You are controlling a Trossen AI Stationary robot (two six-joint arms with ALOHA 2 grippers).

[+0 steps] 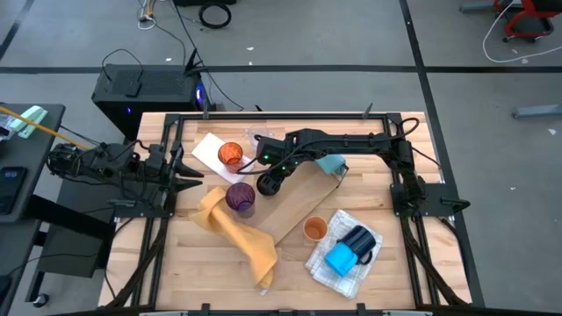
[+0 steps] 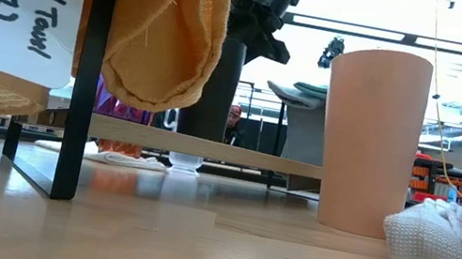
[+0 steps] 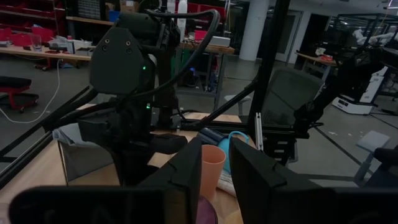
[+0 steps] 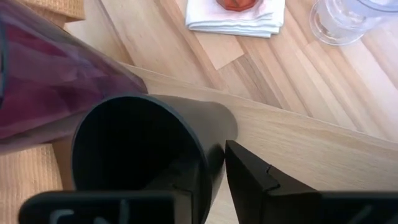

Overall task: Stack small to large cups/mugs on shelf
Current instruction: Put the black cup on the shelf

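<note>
My right gripper point(image 1: 269, 181) reaches across the table and is opening on a black cup point(image 4: 137, 143) over the low wooden shelf point(image 1: 299, 206). A purple cup point(image 1: 241, 197) stands right beside the black one. A red-tinted cup point(image 1: 231, 155) sits on a white napkin, with a clear cup point(image 4: 339, 18) near it. An orange cup point(image 1: 315, 229) stands on the table by the shelf. A bright blue mug point(image 1: 340, 259) and a dark navy mug point(image 1: 361, 239) lie on a white towel. My left gripper point(image 1: 191, 172) waits open at the table's left side. My right gripper is letting go of the black cup's rim point(image 4: 211, 154), one finger inside the cup and one outside. The fingers come from above, pointing down. The cup is upright; in the low view its base point(image 2: 208, 135) reaches the shelf board, touching or just above I cannot tell.
A yellow towel point(image 1: 237, 233) lies over the shelf's near-left end and hangs down point(image 2: 167, 33). A blue-grey folded cloth point(image 1: 332, 163) lies at the shelf's far end. The white towel point(image 1: 338, 263) covers the near right. Black frame posts point(image 2: 89, 67) stand at the table's sides.
</note>
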